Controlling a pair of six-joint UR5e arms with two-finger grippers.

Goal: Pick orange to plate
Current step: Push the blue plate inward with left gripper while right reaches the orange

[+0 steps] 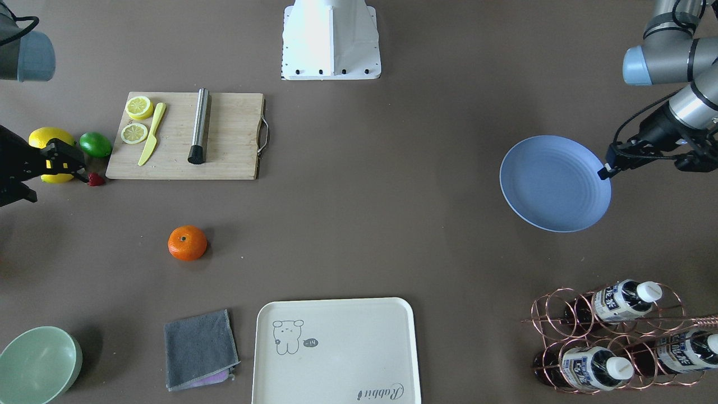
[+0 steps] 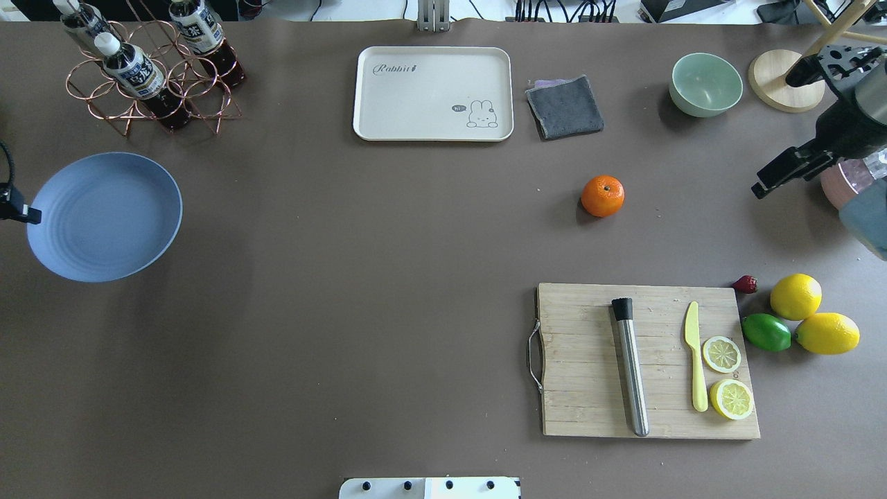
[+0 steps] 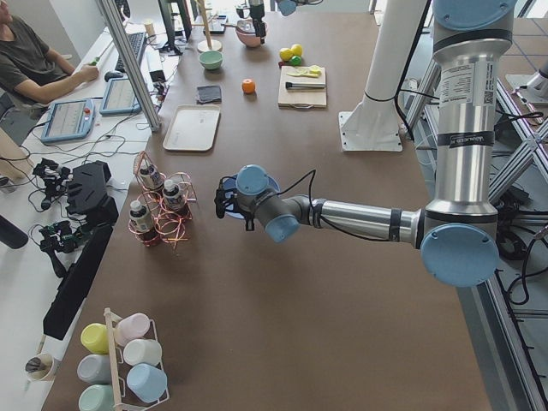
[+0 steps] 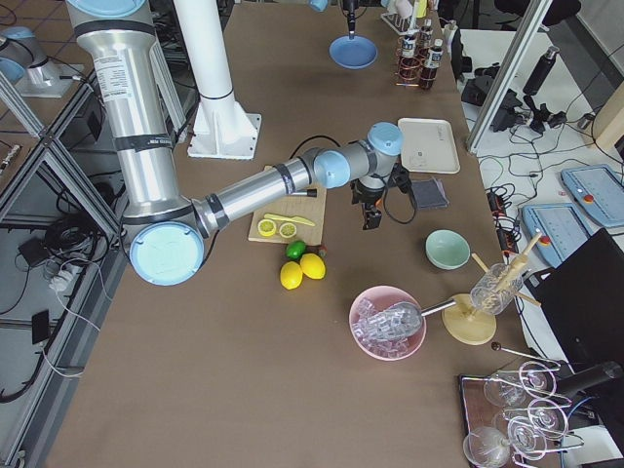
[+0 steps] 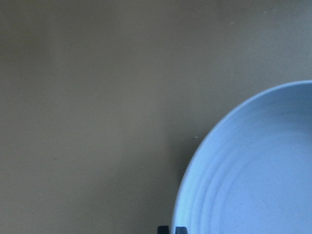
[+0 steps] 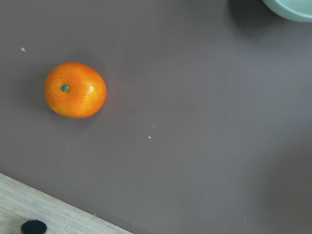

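Observation:
The orange (image 1: 187,243) (image 2: 602,195) lies alone on the brown table, stem dimple up, and shows at the upper left of the right wrist view (image 6: 75,89). The pale-blue plate (image 1: 554,183) (image 2: 104,216) (image 5: 253,170) is held bare in the air over the table's left end. My left gripper (image 1: 604,170) (image 2: 24,213) hangs at the plate's outer rim; its fingertips (image 5: 164,229) sit close together, shut on the rim. My right gripper (image 1: 78,168) (image 2: 761,188) hovers well to the orange's right, near the lemons. Its fingers do not show in its wrist view, but they are open.
A cutting board (image 2: 589,416) carries a steel muddler (image 2: 630,367), a yellow knife (image 2: 695,357) and lemon slices. Two lemons (image 2: 811,315), a lime (image 2: 766,332) and a strawberry (image 2: 745,283) lie beside it. Beyond are a cream tray (image 2: 433,93), grey cloth (image 2: 565,106), mint bowl (image 2: 705,84) and bottle rack (image 2: 145,76).

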